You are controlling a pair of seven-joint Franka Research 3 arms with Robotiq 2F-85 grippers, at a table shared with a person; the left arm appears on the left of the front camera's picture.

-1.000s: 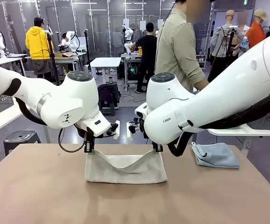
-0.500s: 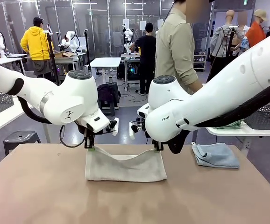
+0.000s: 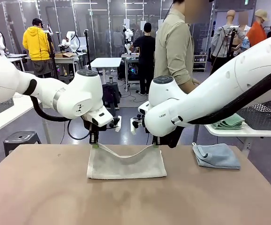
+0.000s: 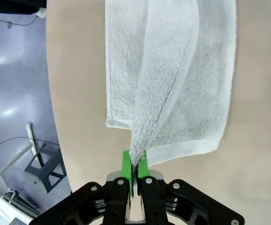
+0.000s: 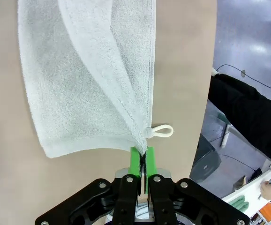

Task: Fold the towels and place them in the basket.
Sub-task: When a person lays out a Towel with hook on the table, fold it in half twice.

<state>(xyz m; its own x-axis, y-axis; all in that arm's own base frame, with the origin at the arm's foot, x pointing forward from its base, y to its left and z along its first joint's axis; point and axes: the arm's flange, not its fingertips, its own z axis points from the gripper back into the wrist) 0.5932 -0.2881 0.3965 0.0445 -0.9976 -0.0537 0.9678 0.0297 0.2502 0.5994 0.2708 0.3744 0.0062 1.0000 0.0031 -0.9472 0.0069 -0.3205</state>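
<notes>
**A:** What had changed in that last second?

**B:** Both arms had drawn back toward the far side of the surface (image 3: 41, 187). The left pincer (image 3: 94, 143) had also moved inward a little. The cream towel (image 3: 126, 166) had crept away from the near edge with them.

**A:** And the grips?

**B:** The left pincer was clamped tight on one far corner of the towel's upper layer. The right pincer (image 3: 155, 143) was pinched on the other corner, just beside the small hanging loop (image 5: 161, 131).

**A:** Where did the towel lie?

**B:** It lay doubled in the middle of the surface. Only the held hem was raised, slung in a shallow curve between the two pincers above the towel's far edge.

**A:** What did that mean for the job?

**B:** I judged this fold nearly laid, and the next step looked like lowering that hem and letting go. A blue-grey towel (image 3: 216, 155) lay well apart to the right. The basket (image 3: 267, 119) stood on a side table beyond it.
</notes>
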